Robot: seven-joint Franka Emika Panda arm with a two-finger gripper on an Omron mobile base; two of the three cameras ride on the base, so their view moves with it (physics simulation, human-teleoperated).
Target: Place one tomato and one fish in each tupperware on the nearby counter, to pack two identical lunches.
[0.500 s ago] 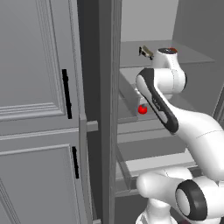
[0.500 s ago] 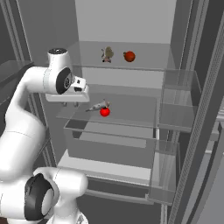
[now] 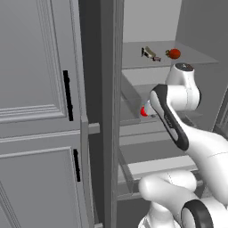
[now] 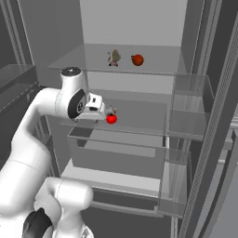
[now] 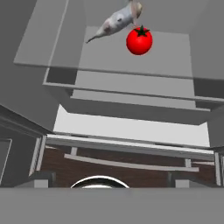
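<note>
I am facing an open fridge. On its middle shelf [image 4: 139,114] lie a red tomato [image 4: 111,119] [image 3: 144,111] [image 5: 139,41] and a pale grey fish [image 5: 116,22], side by side. My gripper [image 4: 108,111] hovers just left of that tomato and is open, with nothing between its fingers. The upper shelf carries a second fish [image 4: 113,57] [image 3: 149,53] and a second tomato [image 4: 137,59] [image 3: 174,54]. The tupperware and the counter are out of view.
A clear drawer [image 4: 116,153] sits under the middle shelf. Door bins [image 4: 186,93] stand to the right. The fridge's side post [image 3: 109,89] and grey cabinet doors with black handles [image 3: 67,95] close off the left.
My hand has sunk a little and come closer to the tomato on the middle shelf. Tomatoes and fish lie where they were.
</note>
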